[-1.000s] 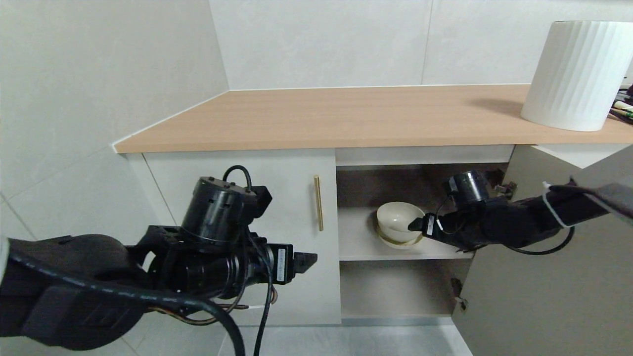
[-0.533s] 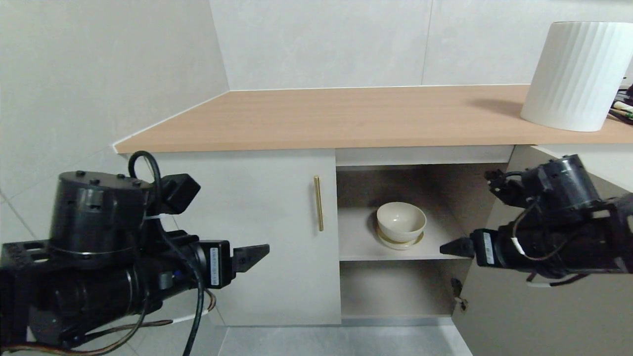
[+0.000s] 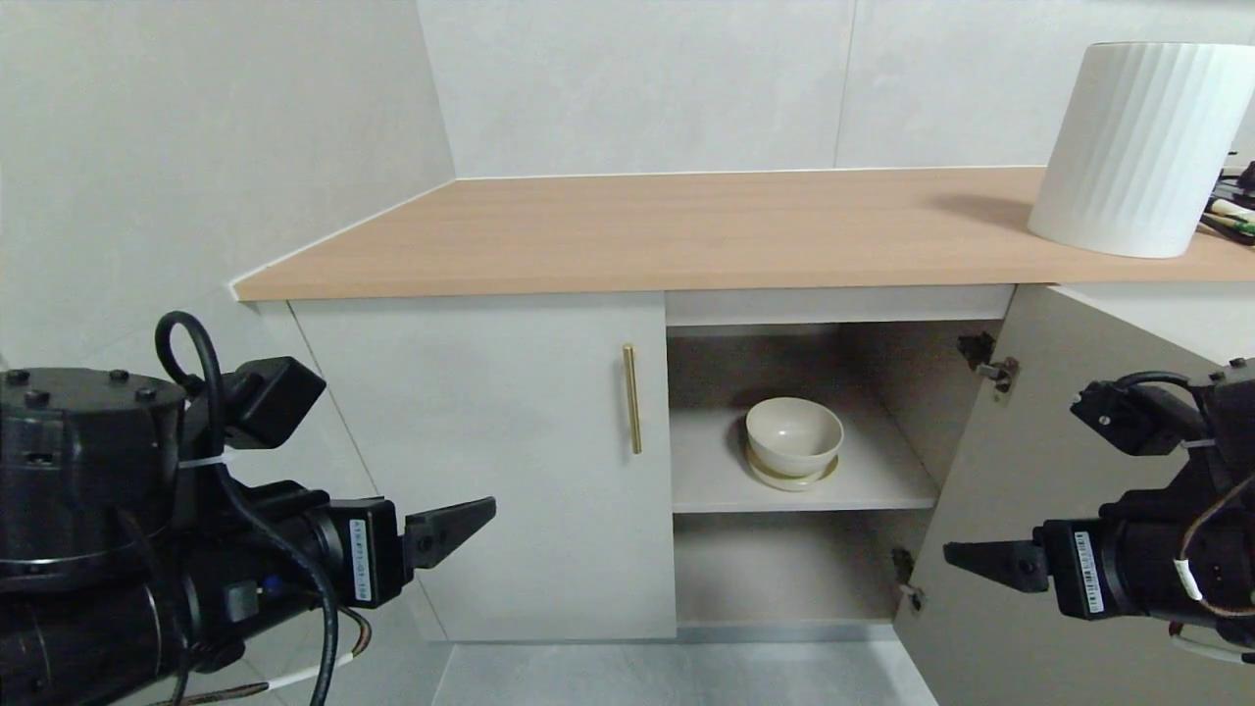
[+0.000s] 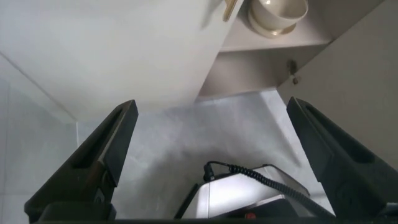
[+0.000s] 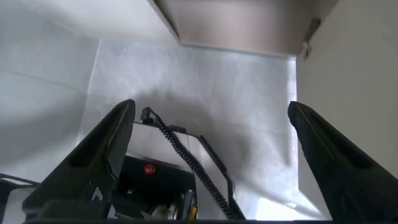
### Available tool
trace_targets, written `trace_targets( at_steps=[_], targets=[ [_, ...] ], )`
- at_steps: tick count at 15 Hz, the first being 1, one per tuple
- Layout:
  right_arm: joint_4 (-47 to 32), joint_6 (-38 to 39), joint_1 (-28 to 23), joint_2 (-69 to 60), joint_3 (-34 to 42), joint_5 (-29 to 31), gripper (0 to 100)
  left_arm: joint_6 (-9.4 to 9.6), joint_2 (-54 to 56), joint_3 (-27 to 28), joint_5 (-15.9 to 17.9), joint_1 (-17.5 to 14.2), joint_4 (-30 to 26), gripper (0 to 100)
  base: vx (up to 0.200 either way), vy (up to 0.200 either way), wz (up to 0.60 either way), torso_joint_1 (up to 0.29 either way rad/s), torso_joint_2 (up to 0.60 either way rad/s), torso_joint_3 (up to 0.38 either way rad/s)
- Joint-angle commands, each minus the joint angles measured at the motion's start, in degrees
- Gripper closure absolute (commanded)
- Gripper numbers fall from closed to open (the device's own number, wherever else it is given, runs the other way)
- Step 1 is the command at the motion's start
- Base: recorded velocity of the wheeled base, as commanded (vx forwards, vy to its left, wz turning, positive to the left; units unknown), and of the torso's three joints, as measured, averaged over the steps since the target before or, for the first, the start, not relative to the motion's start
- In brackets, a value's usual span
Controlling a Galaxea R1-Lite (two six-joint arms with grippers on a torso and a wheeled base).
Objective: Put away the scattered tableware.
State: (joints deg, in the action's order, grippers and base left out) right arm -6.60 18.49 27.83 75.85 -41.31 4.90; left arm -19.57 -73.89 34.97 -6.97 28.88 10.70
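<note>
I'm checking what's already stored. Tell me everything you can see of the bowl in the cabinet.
The bowl is cream, glossy like ceramic, round and deep, upright and empty. It stands on a small matching plate on the upper shelf of the open cabinet, right of the closed door. Nothing else touches it.

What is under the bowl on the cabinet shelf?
A small plate lies under the bowl. Only the plate's rim shows; its middle is covered by the bowl.

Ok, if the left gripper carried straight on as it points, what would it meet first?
Most likely the lower part of the closed white cabinet door; depth is unclear, and the left gripper may aim at the grey tiled floor below.
</note>
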Motion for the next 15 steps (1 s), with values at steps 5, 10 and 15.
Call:
trace_targets(
  at_steps=[5, 10, 15],
  targets=[
    [0.1, 0.1, 0.7, 1.4, 0.7, 1.7, 0, -0.03, -0.2, -0.6, 0.0, 0.0, 0.1, 0, -0.2, 0.0, 0.0, 0.001, 0.01, 0.002],
    [0.0, 0.1, 0.7, 1.3, 0.9, 1.7, 0, -0.03, -0.2, -0.7, 0.0, 0.0, 0.1, 0, -0.2, 0.0, 0.0, 0.003, 0.0, 0.001],
    [0.1, 0.1, 0.7, 1.2, 1.4, 1.8, 0, -0.03, -0.4, -0.8, 0.1, 0.0, 0.1, 0, -0.2, 0.0, 0.0, 0.001, 0.0, 0.001]
  ],
)
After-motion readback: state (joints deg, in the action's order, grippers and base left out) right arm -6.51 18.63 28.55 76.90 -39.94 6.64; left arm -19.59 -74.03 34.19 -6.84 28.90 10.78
